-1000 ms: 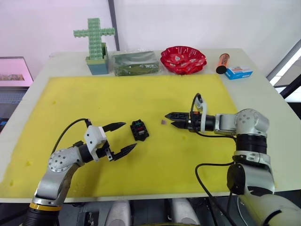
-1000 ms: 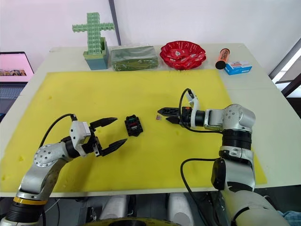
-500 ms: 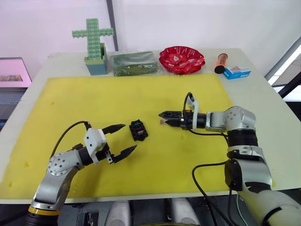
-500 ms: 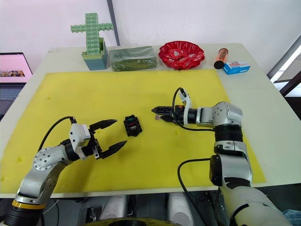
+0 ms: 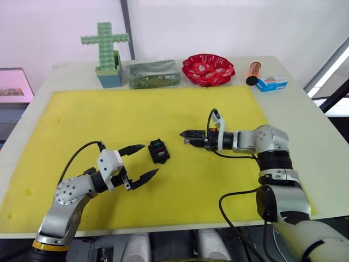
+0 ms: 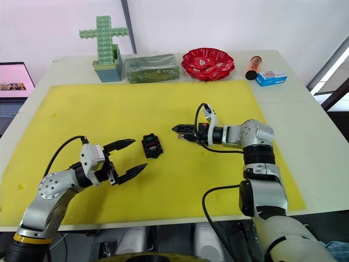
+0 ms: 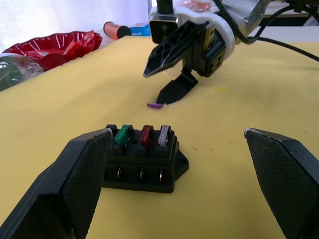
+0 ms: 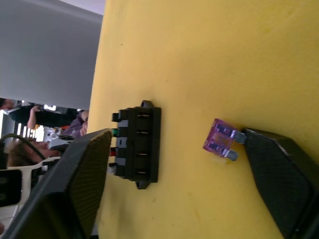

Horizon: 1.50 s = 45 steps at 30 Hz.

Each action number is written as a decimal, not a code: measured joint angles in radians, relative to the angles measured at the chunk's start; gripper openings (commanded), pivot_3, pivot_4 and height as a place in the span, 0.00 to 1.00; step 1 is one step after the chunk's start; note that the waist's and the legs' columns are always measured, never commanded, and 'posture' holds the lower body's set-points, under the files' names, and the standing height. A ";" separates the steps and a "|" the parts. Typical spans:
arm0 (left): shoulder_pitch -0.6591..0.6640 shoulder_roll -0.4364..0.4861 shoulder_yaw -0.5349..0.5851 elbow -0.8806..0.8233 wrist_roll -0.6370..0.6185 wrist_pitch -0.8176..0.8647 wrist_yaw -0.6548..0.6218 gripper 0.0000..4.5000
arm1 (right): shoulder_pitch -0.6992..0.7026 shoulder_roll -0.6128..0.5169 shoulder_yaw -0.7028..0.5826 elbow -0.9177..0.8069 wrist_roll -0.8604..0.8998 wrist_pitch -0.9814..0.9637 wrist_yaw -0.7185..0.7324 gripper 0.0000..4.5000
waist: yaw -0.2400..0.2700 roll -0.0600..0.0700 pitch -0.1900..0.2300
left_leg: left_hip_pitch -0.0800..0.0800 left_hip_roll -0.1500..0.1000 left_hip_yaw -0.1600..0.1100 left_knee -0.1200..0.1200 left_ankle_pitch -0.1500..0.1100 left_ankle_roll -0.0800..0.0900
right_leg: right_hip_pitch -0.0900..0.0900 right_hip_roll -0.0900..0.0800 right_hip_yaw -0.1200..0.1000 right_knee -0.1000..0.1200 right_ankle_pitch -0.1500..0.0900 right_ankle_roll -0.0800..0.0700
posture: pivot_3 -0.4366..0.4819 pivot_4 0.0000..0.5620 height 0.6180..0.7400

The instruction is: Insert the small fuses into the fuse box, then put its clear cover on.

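Bare yellow mat [image 5: 109, 120] lies open all round the fuse box [image 5: 158, 150], except on its right, where the purple fuse [image 8: 219, 140] lies on the mat. The right gripper [image 5: 186, 136] stands over that fuse, fingers apart, blocking that side. The left gripper [image 5: 143, 161], spread wide, sits near the box's left front corner.

The small black plastic fuse box [image 5: 158, 151] sits on the big yellow foam mat [image 5: 82, 120]. Three tiny plastic fuses [image 7: 143, 135] stand in its top. A tiny purple plastic fuse [image 8: 220, 139] lies on the mat, just to its right.
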 measured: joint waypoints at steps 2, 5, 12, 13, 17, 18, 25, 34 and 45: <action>-0.001 0.001 0.000 0.000 0.000 0.000 0.000 1.00 | 0.001 0.001 0.009 0.008 -0.009 -0.017 -0.006 0.60 | -0.003 0.000 0.000 | 0.000 0.000 0.000 0.000 0.000 0.000 | 0.000 0.000 0.000 0.000 0.000 0.000 | 0.48 0.27 1.00; 0.000 0.001 0.000 -0.001 0.000 0.000 0.002 1.00 | 0.011 -0.001 0.017 0.012 -0.020 -0.032 -0.014 0.35 | -0.002 0.000 0.000 | 0.000 0.000 0.000 -0.001 0.000 0.000 | 0.000 0.000 0.000 0.000 0.000 0.000 | 0.48 0.27 1.00; 0.000 -0.002 -0.001 -0.010 0.000 0.003 0.008 1.00 | 0.051 -0.002 0.029 -0.066 -0.022 -0.019 -0.033 0.00 | 0.008 -0.004 -0.002 | 0.000 0.000 -0.002 0.002 0.000 0.000 | 0.003 0.000 0.000 0.000 0.000 0.000 | 0.48 0.27 1.00; 0.000 -0.002 -0.002 -0.010 0.000 0.003 0.008 1.00 | 0.057 -0.003 0.028 -0.075 -0.022 -0.019 -0.036 0.00 | 0.011 -0.004 -0.002 | 0.000 -0.001 -0.001 0.002 0.000 0.000 | 0.003 -0.001 0.000 0.000 0.000 0.000 | 0.48 0.27 1.00; -0.001 -0.002 -0.003 -0.010 0.000 0.013 0.008 1.00 | 0.068 -0.006 0.016 -0.097 -0.022 -0.007 -0.053 0.00 | 0.022 -0.004 -0.002 | 0.000 -0.001 -0.001 0.002 0.000 0.000 | 0.003 -0.001 0.000 -0.001 0.000 -0.001 | 0.48 0.27 1.00; -0.003 -0.002 -0.003 -0.010 0.000 0.015 0.008 1.00 | 0.070 -0.007 0.012 -0.103 -0.021 -0.003 -0.055 0.00 | 0.024 -0.004 -0.002 | 0.000 -0.001 -0.001 0.002 0.000 0.000 | 0.003 -0.002 0.000 -0.001 0.000 -0.001 | 0.48 0.27 1.00; -0.004 -0.002 -0.002 -0.013 0.000 0.018 0.008 1.00 | 0.087 0.016 -0.134 -0.174 0.017 0.078 -0.161 0.00 | 0.032 -0.001 -0.001 | -0.002 -0.002 -0.002 0.003 0.000 0.000 | 0.001 -0.003 0.000 -0.001 0.000 -0.001 | 0.48 0.27 1.00; 0.023 0.002 0.001 -0.027 -0.001 0.022 0.006 1.00 | 0.387 0.273 -0.482 -0.764 0.386 0.284 -0.677 0.00 | 0.025 0.002 0.001 | -0.003 -0.002 -0.003 -0.002 0.000 0.000 | -0.001 -0.003 -0.001 -0.002 0.000 0.000 | 0.48 0.27 1.00; 0.026 0.000 -0.001 -0.029 -0.002 0.023 0.001 1.00 | 0.752 0.184 -0.261 -0.967 1.197 -0.044 -1.434 0.00 | 0.019 0.003 0.002 | -0.003 -0.001 -0.005 -0.003 0.000 0.000 | -0.001 -0.004 0.000 -0.004 -0.001 0.000 | 0.48 0.27 1.00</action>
